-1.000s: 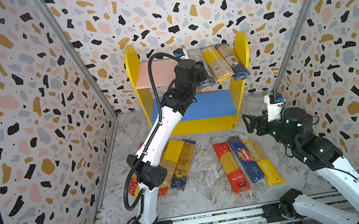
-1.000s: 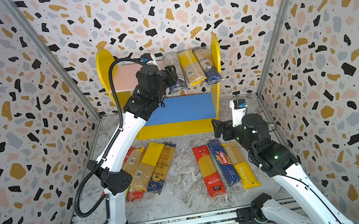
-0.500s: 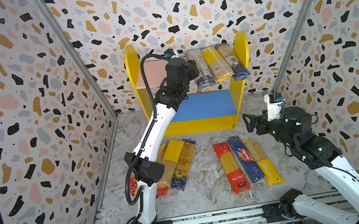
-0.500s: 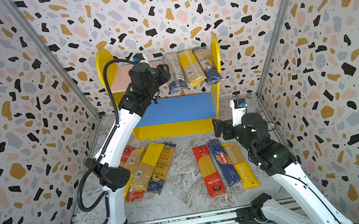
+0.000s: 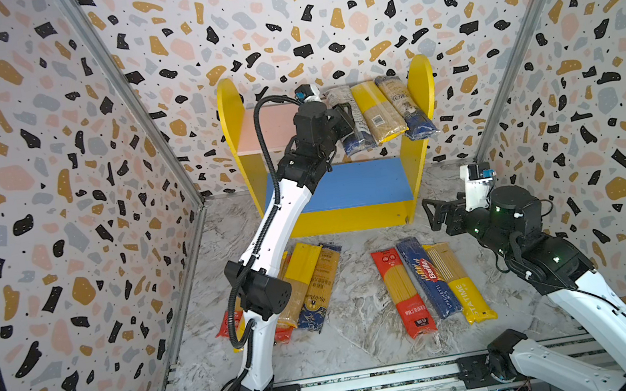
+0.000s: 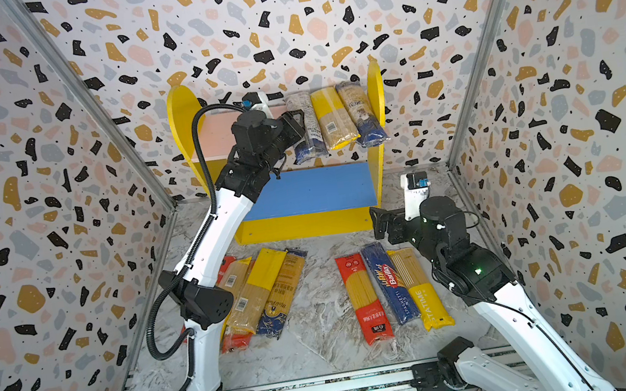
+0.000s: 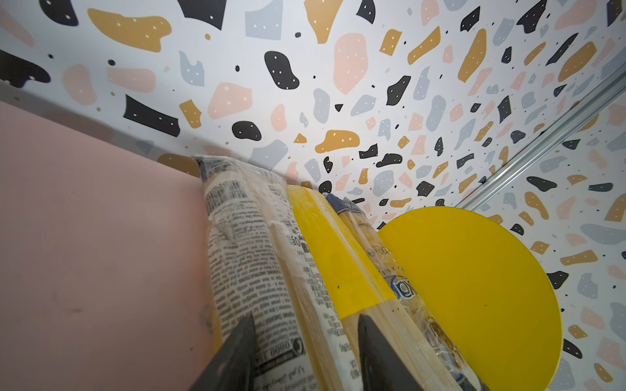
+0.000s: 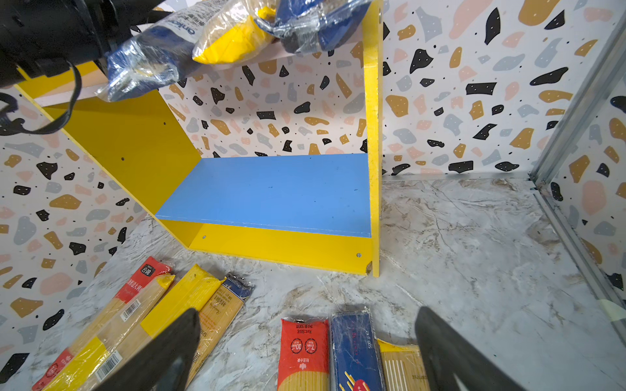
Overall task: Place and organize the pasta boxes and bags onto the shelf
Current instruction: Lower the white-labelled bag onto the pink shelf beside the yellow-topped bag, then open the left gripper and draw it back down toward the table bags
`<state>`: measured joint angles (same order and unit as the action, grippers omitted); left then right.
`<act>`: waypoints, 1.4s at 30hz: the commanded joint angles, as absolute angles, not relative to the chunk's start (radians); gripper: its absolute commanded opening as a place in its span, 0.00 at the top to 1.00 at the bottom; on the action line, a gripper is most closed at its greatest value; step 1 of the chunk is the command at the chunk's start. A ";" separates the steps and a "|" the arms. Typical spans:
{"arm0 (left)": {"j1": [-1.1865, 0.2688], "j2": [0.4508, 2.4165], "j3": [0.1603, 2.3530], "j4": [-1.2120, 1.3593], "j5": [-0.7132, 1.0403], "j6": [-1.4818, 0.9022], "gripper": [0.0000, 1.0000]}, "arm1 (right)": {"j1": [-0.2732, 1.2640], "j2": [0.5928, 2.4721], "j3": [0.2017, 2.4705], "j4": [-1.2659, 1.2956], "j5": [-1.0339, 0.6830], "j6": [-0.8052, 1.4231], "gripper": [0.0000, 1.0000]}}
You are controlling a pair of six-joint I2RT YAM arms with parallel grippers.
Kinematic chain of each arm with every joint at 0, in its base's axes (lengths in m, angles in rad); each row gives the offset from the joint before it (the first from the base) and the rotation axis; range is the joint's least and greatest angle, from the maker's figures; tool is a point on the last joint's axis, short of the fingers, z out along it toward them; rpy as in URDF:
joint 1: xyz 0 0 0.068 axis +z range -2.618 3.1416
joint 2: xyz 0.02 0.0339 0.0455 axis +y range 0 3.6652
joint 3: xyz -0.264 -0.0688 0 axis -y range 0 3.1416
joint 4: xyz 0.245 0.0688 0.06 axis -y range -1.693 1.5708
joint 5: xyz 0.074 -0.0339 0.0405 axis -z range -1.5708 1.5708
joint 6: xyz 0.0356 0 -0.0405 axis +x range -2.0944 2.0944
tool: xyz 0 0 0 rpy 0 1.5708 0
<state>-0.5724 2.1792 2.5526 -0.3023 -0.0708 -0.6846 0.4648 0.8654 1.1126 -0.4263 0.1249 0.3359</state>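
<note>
The left gripper (image 7: 306, 318) is held at the shelf (image 5: 230, 103), over its pink board (image 7: 101, 237), with the jaws partly apart and set to either side of a white-labelled pack (image 7: 250, 257) — whether that pack is actually clamped cannot be told. The pack is laid on the pink board toward the shelf's right panel, and its dark-blue near end is hung past the board's front edge. Just beside it, nearer the right panel, a yellow pack (image 7: 325, 250) and a blue-ended pack (image 7: 379, 257) are laid lengthwise, each touching its neighbour.

The right gripper (image 8: 308, 311) is held well up in front of the shelf's right corner, jaws wide apart above the floor (image 8: 474, 237). In front of the shelf's right half three packs are laid side by side on the floor — a red pack (image 5: 401, 292), Barilla (image 5: 426, 276) and STATIME (image 5: 459, 284). In front of the shelf's left half a cluster (image 6: 269, 283) of overlapping packs is laid, partly hidden by the left arm (image 6: 204, 238)
</note>
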 commanded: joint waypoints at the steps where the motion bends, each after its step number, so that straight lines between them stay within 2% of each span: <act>1: -0.580 2.195 2.563 -0.305 -0.036 -0.684 0.52 | 0.462 0.854 1.125 -0.442 0.137 0.345 0.01; 3: -0.588 2.158 2.548 -0.320 -0.075 -0.643 0.51 | 0.462 0.854 1.121 -0.439 0.137 0.342 0.01; 6: -0.601 2.070 2.490 -0.343 -0.150 -0.573 0.44 | 0.462 0.850 1.107 -0.427 0.137 0.344 0.01; 11: -0.642 1.870 2.314 -0.343 -0.299 -0.451 0.38 | 0.461 0.855 1.094 -0.401 0.109 0.349 0.01; 16: -0.762 1.593 1.959 -0.288 -0.531 -0.330 0.20 | 0.462 0.847 1.094 -0.400 0.093 0.352 0.01; 18: -0.785 1.467 1.777 -0.253 -0.569 -0.327 0.16 | 0.462 0.839 1.092 -0.403 0.092 0.352 0.01; 22: -0.807 1.227 1.425 -0.239 -0.626 -0.370 0.15 | 0.462 0.828 1.085 -0.411 0.088 0.350 0.01; 29: -0.825 0.966 1.025 -0.373 -0.684 -0.482 0.14 | 0.463 0.823 1.080 -0.423 0.074 0.349 0.01; 35: -0.827 0.848 0.841 -0.415 -0.696 -0.543 0.13 | 0.466 0.834 1.077 -0.425 0.051 0.353 0.01; 38: -0.827 0.850 0.788 -0.436 -0.703 -0.552 0.11 | 0.473 0.836 1.082 -0.431 0.051 0.354 0.01; 42: -0.827 0.885 0.723 -0.405 -0.619 -0.582 0.11 | 0.477 0.839 1.094 -0.458 0.089 0.349 0.01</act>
<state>-0.8215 0.8658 0.7628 -0.4313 -0.6590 -0.5446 0.4717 0.8391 1.0790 -0.4263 0.0647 0.3447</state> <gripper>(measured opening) 0.890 0.990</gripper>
